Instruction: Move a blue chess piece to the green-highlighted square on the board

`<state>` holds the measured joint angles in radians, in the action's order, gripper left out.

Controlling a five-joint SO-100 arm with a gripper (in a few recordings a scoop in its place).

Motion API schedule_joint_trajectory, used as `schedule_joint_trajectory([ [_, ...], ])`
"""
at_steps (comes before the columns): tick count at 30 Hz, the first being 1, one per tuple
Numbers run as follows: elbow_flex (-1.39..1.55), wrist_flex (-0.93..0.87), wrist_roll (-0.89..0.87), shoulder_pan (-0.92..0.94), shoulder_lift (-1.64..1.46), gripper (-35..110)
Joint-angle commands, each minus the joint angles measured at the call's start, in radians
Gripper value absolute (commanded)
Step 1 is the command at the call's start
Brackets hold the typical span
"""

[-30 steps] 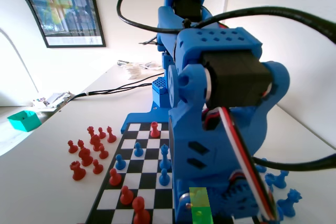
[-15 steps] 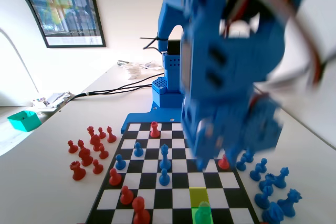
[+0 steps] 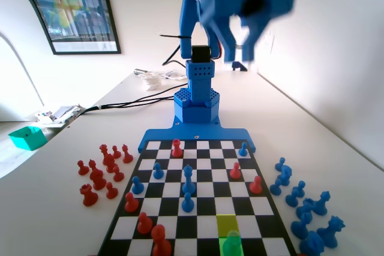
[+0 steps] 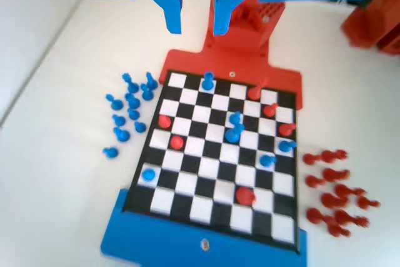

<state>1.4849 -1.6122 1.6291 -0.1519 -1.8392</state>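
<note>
The blue chess piece (image 3: 231, 244), a short pawn tinted greenish, stands on the green-highlighted square (image 3: 223, 250) in the nearest row of the board (image 3: 195, 134) in the fixed view. In the wrist view the same pawn (image 4: 208, 80) stands in the board's far row. My gripper (image 3: 240, 43) hangs high above the far end of the board, blurred, well apart from the pawn. From the top of the wrist view my gripper (image 4: 197, 26) points down, open, with nothing between its jaws.
A paler yellow-green square (image 3: 227, 223) lies just beyond the green one. Other blue and red pieces stand on the board, among them a taller blue piece (image 3: 188, 178). Red pieces (image 3: 99, 172) cluster left of the board, blue pieces (image 3: 306, 214) right. A teal box (image 3: 27, 137) sits far left.
My arm has risen from low over the board's near end and pulled back high. The pawn stays on the green square, let go.
</note>
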Motion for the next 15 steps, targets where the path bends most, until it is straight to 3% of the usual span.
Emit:
schedule_joint_trajectory([
  [1,0.051,-0.038,0.04,-0.014,-0.264,8],
  [15,0.466,-0.057,0.176,0.051,-0.862,3],
])
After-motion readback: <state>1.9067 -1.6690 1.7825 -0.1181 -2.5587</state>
